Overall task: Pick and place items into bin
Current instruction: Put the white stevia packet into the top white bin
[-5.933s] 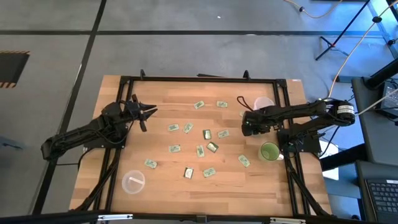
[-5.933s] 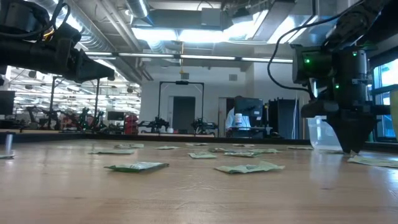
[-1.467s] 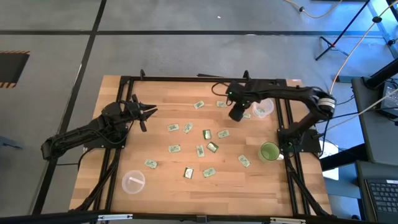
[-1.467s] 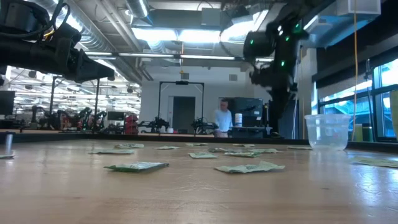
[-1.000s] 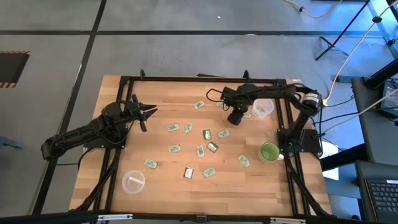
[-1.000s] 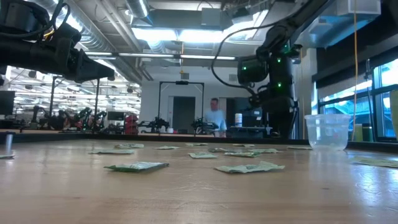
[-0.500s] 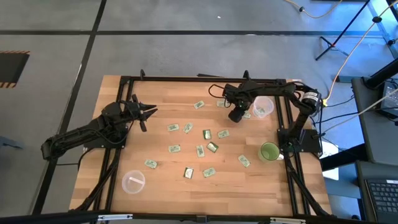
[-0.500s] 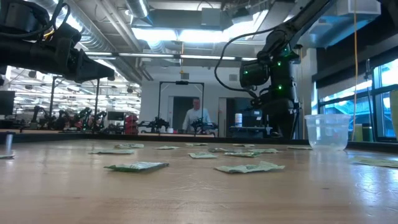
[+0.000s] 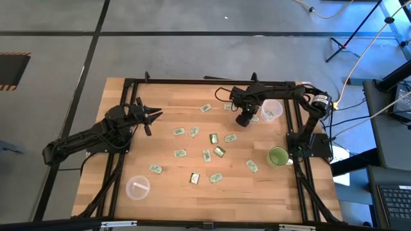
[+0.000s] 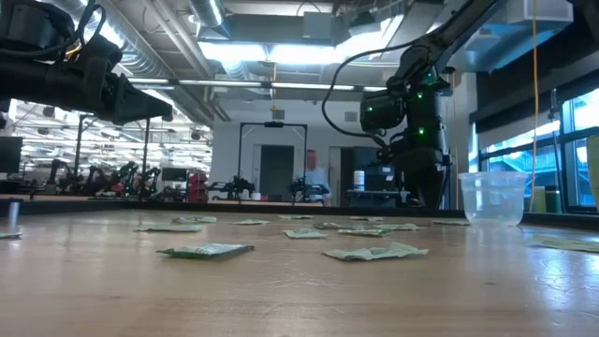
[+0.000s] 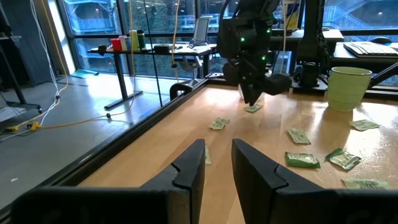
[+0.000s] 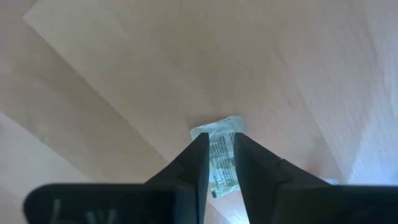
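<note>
Several small pale green and white packets [image 9: 207, 155] lie flat and scattered over the wooden table; a few [image 9: 219, 152] are darker. My right gripper [image 9: 243, 119] points down at the table's far right part, beside a clear cup [image 9: 271, 110] that has a packet in it. Its fingers are shut on one packet [image 12: 217, 127], which also shows under it in the left wrist view [image 11: 252, 107]. My left gripper [image 9: 153, 119] waits above the table's left side, part open and holding nothing, also seen in its wrist view [image 11: 216, 146]. My right gripper comes at the packet from above, pointing down, with a finger [image 12: 196, 162] on each side of the packet's middle strip [image 12: 219, 155]. The packet's far end [image 12: 216, 126] spreads wider than the gap between the fingers. The packet lies on the table.
A green cup [image 9: 278, 156] stands near the table's right edge, and a clear round cup [image 9: 137, 187] stands at the near left. A black frame [image 9: 192, 81] runs round the table. In the low view the clear cup [image 10: 493, 197] stands right of my right arm [image 10: 412, 140].
My right gripper has moved across and a little up beside the clear cup, then kept still low over the table for the last half second. A person in the room behind has walked across.
</note>
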Controlling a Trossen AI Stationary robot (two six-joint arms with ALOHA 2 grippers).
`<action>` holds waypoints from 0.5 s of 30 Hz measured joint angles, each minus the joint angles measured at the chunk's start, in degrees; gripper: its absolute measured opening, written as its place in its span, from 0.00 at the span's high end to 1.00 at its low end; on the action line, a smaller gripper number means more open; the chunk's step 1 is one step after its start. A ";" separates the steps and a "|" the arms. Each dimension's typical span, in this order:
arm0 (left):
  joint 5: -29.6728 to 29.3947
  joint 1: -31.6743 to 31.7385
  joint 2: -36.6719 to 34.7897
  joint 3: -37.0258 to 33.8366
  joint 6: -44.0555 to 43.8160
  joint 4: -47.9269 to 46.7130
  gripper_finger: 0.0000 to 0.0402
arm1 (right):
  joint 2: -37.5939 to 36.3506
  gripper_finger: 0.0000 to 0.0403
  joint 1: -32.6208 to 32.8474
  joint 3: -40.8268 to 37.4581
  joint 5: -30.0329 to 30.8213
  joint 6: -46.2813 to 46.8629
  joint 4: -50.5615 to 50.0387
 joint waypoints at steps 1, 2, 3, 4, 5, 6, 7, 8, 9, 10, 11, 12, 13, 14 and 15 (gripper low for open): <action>0.00 0.00 0.00 0.02 0.00 0.00 0.81 | 0.00 0.81 0.00 0.00 0.00 -1.27 0.00; 0.00 -0.02 0.00 0.02 0.00 0.00 0.81 | 0.00 0.81 0.00 0.00 0.01 -2.61 0.00; 0.00 -0.01 0.00 0.01 0.01 0.00 0.81 | 0.00 0.81 0.02 0.00 0.00 -3.78 0.00; 0.00 -0.02 0.00 0.01 0.01 0.00 0.81 | 0.00 0.81 0.01 0.00 -0.01 -4.61 -0.05; 0.00 0.00 0.00 0.00 0.00 0.00 0.81 | 0.00 0.81 0.00 0.00 0.00 -5.19 -0.19; 0.00 0.00 0.00 0.00 0.00 0.00 0.81 | 0.00 0.81 0.00 0.00 0.01 -5.46 -0.47; 0.00 0.00 0.00 0.00 0.00 0.00 0.81 | 0.00 0.81 0.00 0.00 0.01 -5.62 -0.78; 0.00 -0.02 0.00 0.02 0.01 -0.01 0.81 | 0.00 0.81 0.00 0.00 0.02 -5.71 -1.13; 0.00 -0.01 0.00 0.00 0.00 0.00 0.81 | 0.00 0.81 0.00 0.00 0.02 -5.48 -1.49; -0.02 0.00 0.02 0.00 0.00 0.00 0.81 | 0.00 0.81 0.00 0.00 -0.01 -4.97 -1.70; -0.02 0.00 0.00 0.02 0.00 0.00 0.81 | 0.00 0.81 0.02 0.00 0.02 -4.02 -1.77; -0.02 0.00 0.00 0.00 0.00 0.00 0.81 | 0.00 0.81 0.00 0.00 0.02 -3.16 -1.76; -0.02 -0.01 0.00 0.02 0.01 0.00 0.81 | 0.00 0.81 0.00 0.00 0.02 -2.17 -1.75; -0.02 -0.02 0.00 0.01 0.00 0.00 0.81 | 0.00 0.81 0.00 0.00 0.01 -1.86 -1.75; -0.02 -0.01 0.01 0.00 0.00 0.00 0.81 | 0.00 0.81 0.00 0.00 0.02 -1.68 -1.75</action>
